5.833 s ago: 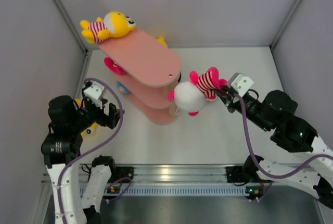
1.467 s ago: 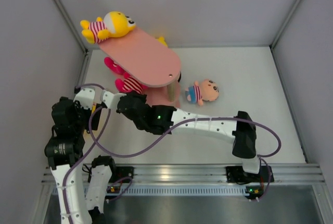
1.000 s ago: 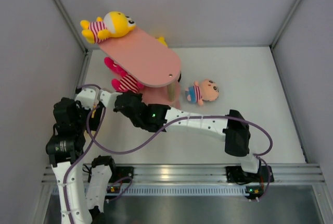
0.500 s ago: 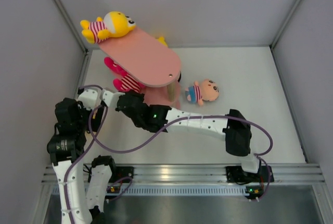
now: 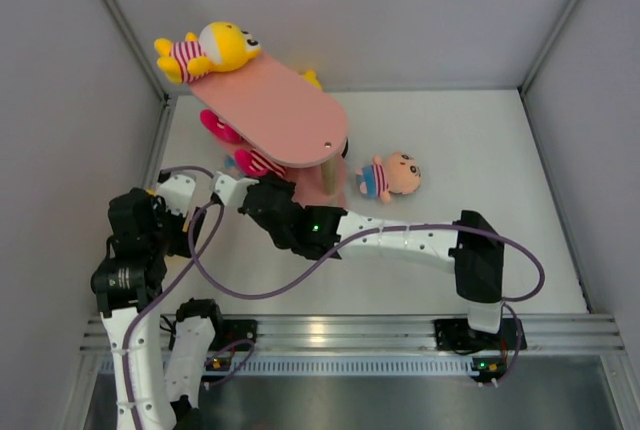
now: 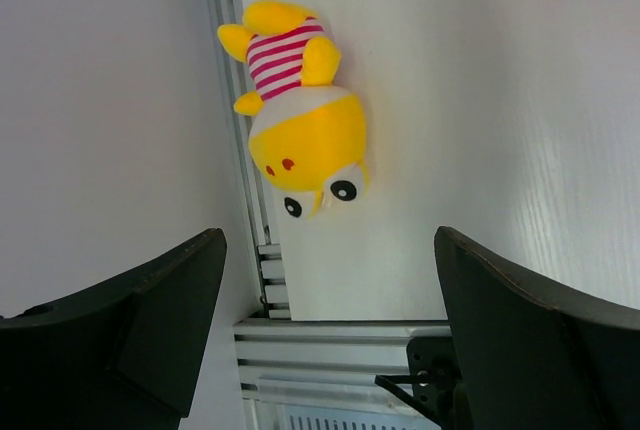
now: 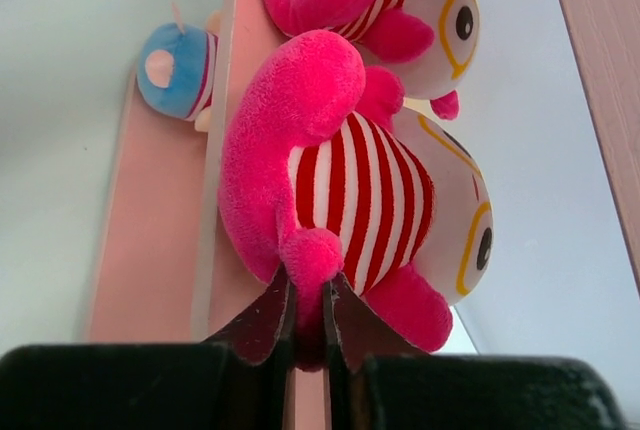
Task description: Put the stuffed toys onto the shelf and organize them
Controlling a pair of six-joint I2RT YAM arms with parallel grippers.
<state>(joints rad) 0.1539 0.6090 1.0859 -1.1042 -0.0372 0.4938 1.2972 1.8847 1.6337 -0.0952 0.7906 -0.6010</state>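
Pink toy (image 7: 340, 190) on shelf (image 7: 140, 250), leg pinched in right tool (image 7: 308, 290); left tool (image 6: 328, 240) wide, empty.

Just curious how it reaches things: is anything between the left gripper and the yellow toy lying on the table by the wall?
Nothing visible. The left gripper is open, and only bare table lies between it and the yellow toy.

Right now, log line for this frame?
right gripper: shut on pink toy at shelf | left gripper: open over yellow toy by wall | blue-shirt toy: on table
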